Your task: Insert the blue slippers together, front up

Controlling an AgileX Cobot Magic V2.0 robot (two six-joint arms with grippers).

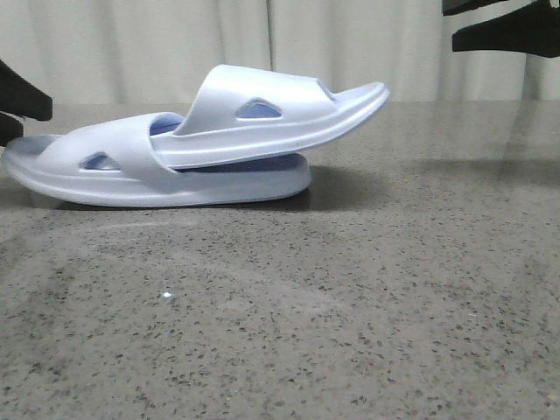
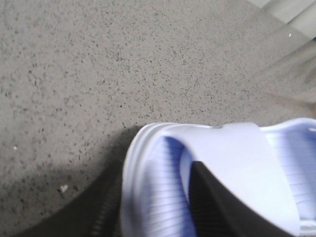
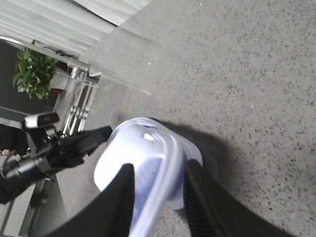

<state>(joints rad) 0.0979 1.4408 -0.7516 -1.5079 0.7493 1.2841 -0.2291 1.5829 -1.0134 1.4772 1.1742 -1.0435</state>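
The two pale blue slippers lie nested on the grey speckled table (image 1: 367, 306). The lower slipper (image 1: 122, 171) rests flat at the left. The upper slipper (image 1: 262, 114) is pushed under its strap and tilts up toward the right, with its free end off the table. My left gripper (image 1: 13, 118) hovers at the lower slipper's left end, open. In the left wrist view its fingers (image 2: 217, 207) straddle that slipper's (image 2: 237, 158) rim without pinching it. My right gripper (image 1: 451, 24) hangs open, high at the right and clear of the pair. The right wrist view shows the slippers (image 3: 143, 148) between its spread fingers (image 3: 118, 197).
A pale curtain (image 1: 131, 44) runs behind the table's far edge. In the right wrist view the left arm (image 3: 59, 145) shows beyond the slippers, with a potted plant (image 3: 32, 71) far off. Bare tabletop lies in front of and to the right of the pair.
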